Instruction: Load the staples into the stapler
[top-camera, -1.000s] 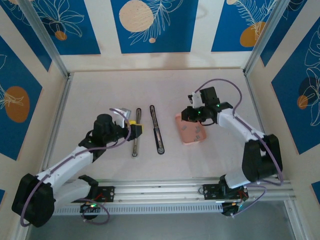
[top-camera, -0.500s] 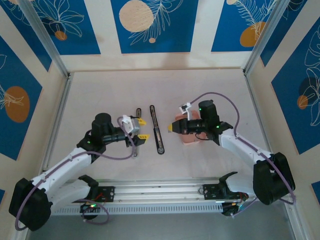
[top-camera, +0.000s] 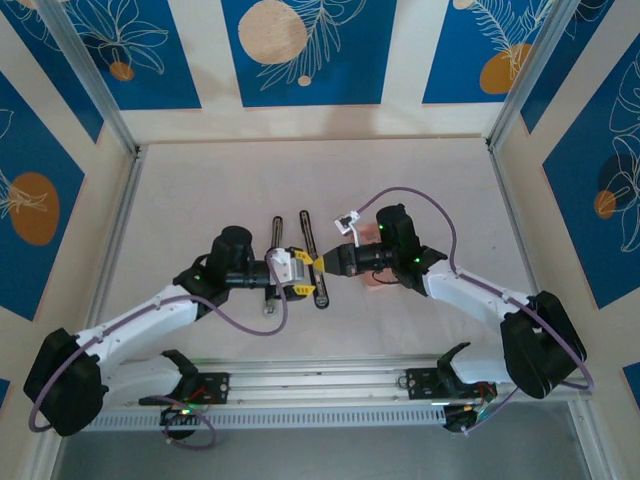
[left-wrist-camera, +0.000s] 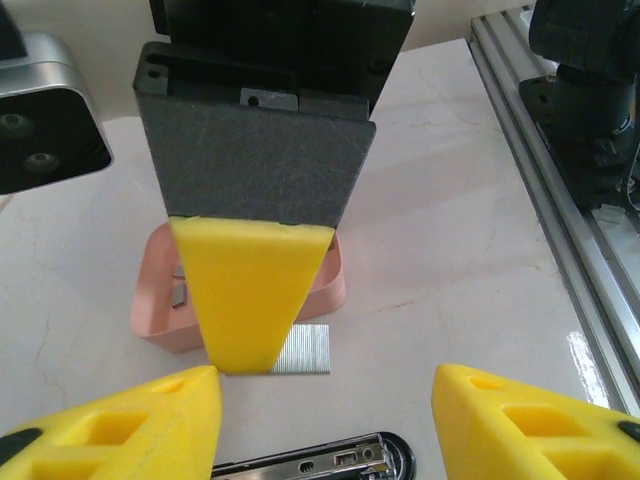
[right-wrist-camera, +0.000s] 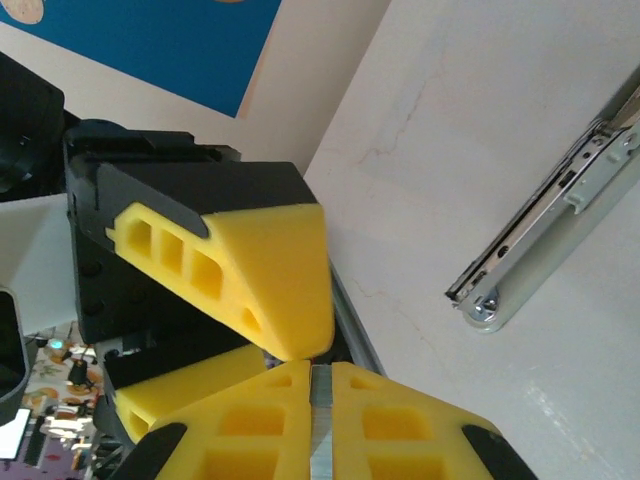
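- A strip of staples (left-wrist-camera: 302, 350) is pinched in the closed right gripper (left-wrist-camera: 245, 362), near the middle of the worktop (top-camera: 200, 190), just beside the pink tray (left-wrist-camera: 335, 285).
- The left gripper (left-wrist-camera: 325, 420) faces it, half open and empty, by the stapler (left-wrist-camera: 320, 462).

Lab booth: printed panels (top-camera: 300, 50), aluminium rail (top-camera: 330, 380)

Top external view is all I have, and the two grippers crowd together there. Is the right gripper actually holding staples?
Observer: Yes. The left wrist view shows a grey staple strip pinched in the shut right gripper.
Operator: And the other one?
Observer: The left gripper is open, gripping nothing.
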